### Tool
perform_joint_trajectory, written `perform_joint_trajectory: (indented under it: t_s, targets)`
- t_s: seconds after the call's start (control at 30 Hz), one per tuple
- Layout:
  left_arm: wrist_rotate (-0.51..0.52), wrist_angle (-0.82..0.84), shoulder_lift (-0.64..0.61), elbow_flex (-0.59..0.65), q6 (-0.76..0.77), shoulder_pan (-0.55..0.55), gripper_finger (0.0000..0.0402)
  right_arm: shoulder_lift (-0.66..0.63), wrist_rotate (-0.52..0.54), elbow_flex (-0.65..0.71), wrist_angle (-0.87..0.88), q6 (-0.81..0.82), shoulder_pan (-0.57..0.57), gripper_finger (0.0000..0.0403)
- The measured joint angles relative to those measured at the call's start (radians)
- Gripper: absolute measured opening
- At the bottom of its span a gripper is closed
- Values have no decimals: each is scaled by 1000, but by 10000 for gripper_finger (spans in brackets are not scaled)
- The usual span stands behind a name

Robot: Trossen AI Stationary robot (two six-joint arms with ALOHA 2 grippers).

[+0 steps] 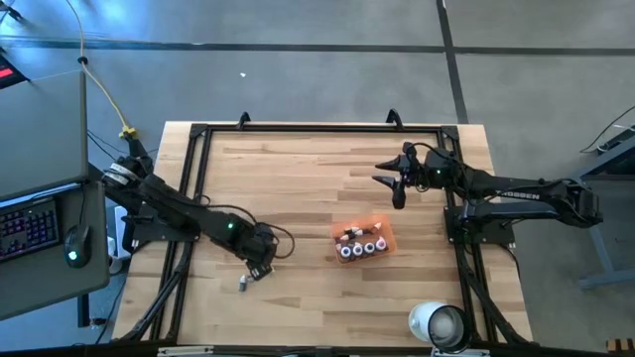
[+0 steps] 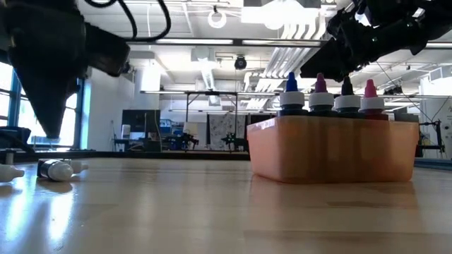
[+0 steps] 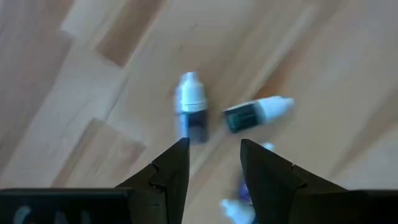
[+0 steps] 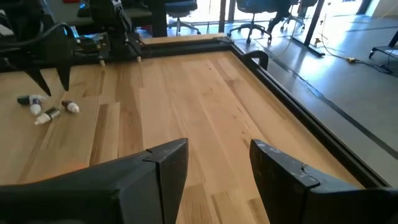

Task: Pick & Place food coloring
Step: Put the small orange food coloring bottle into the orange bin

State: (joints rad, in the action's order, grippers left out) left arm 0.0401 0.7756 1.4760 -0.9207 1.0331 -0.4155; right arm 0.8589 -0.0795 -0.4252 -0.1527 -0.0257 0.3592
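Observation:
Several tiny food coloring bottles stand upright in the translucent orange tray, with blue, pink and dark caps showing above its rim. A few more lie on their sides on the wood near the table's near-left area. In the left wrist view two white-capped ones lie just beyond the fingertips and a third between them. My left gripper hovers open above these loose bottles. My right gripper is open, raised over the table's far right.
A big white round cup sits at the table's near right edge. A black frame borders the wooden top. Bare wood lies between the loose bottles and the tray. A desk with keyboard and mouse stands left of the table.

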Motion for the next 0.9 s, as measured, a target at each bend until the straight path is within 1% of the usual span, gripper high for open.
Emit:
perform_joint_trajectory:
  t_s: [0.17,0.3,0.53,0.63,0.73,0.9]
  targets:
    - [0,-18,-1,14,26,3,142,8,1,0,0,0,0,167]
    - [-1,-56,-1,13,94,3,142,13,1,0,0,0,0,167]
    - [-5,-153,-1,13,100,3,142,13,5,0,-1,0,0,167]
    - [-4,-140,-1,13,100,3,142,13,5,0,-2,0,0,167]
    - [23,-101,-1,12,100,3,142,13,5,0,-2,0,0,167]
    - [26,-46,11,12,101,3,142,13,5,0,-2,0,0,167]
